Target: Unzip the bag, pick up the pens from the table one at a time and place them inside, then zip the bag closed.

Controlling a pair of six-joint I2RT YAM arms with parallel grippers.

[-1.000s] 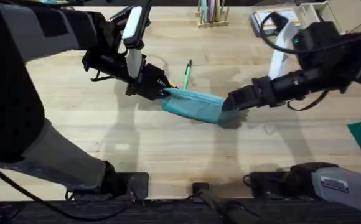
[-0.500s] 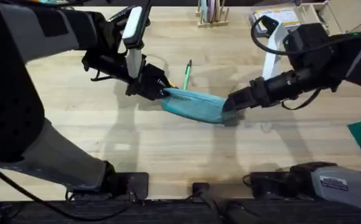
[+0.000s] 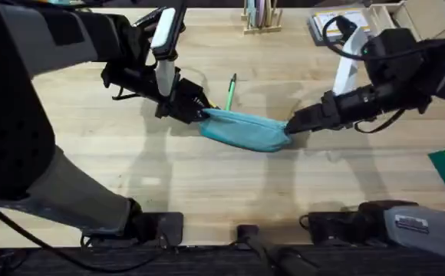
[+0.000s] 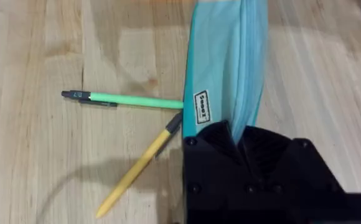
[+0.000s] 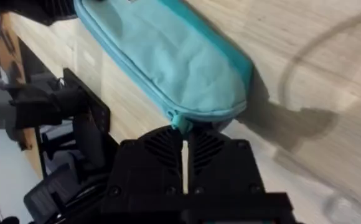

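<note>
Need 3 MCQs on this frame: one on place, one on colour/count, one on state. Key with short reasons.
1. Where do the pens lie?
A. inside the bag
B. on the table beside the bag
C. in the wooden holder

2. What colours are the two pens?
A. red and blue
B. black and white
C. yellow and green

3. What is the right gripper doing?
A. shut on a tab at the bag's end
B. open above the table
C. holding a pen

Key:
1 B: the green pen and yellow pen rest on the table next to the bag.
2 C: left wrist view shows both colours.
3 A: the right gripper pinches a small teal tab; the left gripper clamps the other end.
</note>
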